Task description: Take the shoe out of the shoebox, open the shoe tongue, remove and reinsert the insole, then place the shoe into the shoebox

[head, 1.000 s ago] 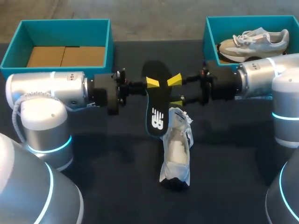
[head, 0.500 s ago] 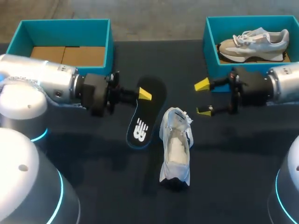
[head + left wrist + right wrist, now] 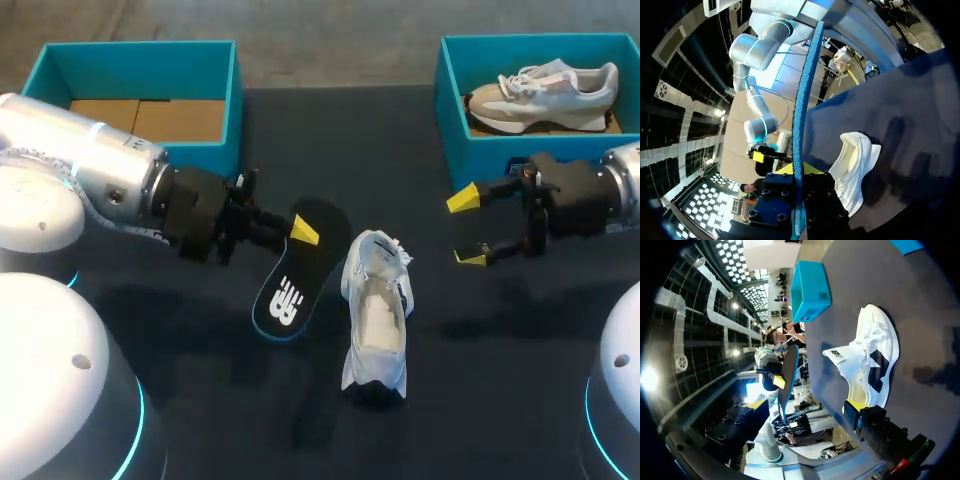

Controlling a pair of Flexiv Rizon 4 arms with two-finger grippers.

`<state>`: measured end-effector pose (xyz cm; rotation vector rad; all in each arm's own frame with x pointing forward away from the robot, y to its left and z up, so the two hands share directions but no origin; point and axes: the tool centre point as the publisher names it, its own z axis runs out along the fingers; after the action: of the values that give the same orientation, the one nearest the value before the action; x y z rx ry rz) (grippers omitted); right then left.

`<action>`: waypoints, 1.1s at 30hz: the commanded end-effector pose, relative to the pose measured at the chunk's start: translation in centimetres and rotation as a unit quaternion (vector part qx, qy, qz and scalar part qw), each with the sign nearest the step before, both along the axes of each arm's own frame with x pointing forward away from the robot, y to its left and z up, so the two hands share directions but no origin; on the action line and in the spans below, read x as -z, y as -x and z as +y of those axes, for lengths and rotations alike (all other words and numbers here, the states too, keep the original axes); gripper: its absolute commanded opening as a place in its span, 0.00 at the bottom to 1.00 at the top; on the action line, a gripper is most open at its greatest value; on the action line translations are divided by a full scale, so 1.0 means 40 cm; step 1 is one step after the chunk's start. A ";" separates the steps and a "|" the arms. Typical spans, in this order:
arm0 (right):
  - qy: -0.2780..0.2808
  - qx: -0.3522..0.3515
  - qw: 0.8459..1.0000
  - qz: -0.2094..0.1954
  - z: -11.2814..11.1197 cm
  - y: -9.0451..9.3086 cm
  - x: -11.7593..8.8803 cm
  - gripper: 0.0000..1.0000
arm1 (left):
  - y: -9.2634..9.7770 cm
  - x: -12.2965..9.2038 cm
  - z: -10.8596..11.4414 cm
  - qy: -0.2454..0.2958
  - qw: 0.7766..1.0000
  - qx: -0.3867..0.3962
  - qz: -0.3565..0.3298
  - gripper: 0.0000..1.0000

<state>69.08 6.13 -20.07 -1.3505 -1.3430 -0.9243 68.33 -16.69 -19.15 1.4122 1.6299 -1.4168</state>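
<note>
Shoeboxes: 2, both teal and open-topped; 1 is the left shoebox (image 3: 140,68), 1 is the right shoebox (image 3: 480,150).
Shoes: 2; 1 white shoe (image 3: 378,320) on the table (image 3: 480,380), 1 beige-and-white shoe (image 3: 545,90) in the right shoebox.
Insoles: 1, the black insole (image 3: 285,295), outside both shoes.
Cardboard panels: 2, side by side on the left shoebox's floor (image 3: 100,115).
Arms: 2; 1 left arm (image 3: 90,170), 1 right arm (image 3: 580,195).
Grippers: 2; 1 left gripper (image 3: 300,232), 1 right gripper (image 3: 466,228).
Yellow fingertips (image 3: 462,198) showing in the head view: 3; 1 on the left gripper, 2 on the right gripper.
Tables: 1.
</note>
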 end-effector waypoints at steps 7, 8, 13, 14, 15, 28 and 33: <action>0.009 -0.012 1.000 -0.012 -0.005 0.013 0.007 1.00 | 0.024 -0.008 -0.022 0.017 0.998 0.010 0.051 0.00; 0.005 -0.016 1.000 -0.019 -0.013 0.020 0.008 1.00 | 0.031 -0.008 -0.025 0.020 0.998 0.012 0.065 0.00; 0.011 -0.028 0.998 -0.049 -0.048 0.053 0.018 1.00 | 0.065 -0.010 -0.035 0.029 0.993 0.019 0.111 0.00; 0.011 -0.032 0.998 -0.052 -0.057 0.064 0.022 1.00 | 0.076 -0.010 -0.038 0.030 0.992 0.022 0.118 0.00; 0.016 -0.029 0.998 -0.052 -0.063 0.072 0.025 1.00 | 0.085 -0.009 -0.042 0.027 0.993 0.024 0.116 0.00; 0.093 -0.149 0.980 -0.097 -0.096 0.163 0.074 1.00 | 0.134 0.037 -0.106 0.020 0.978 0.078 0.193 0.00; 0.093 -0.149 0.980 -0.097 -0.096 0.163 0.074 1.00 | 0.134 0.037 -0.106 0.020 0.978 0.078 0.193 0.00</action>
<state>62.70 2.25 -23.10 -1.1687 -1.7603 -0.7561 62.59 -20.60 -20.47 1.3161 1.7407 -1.8887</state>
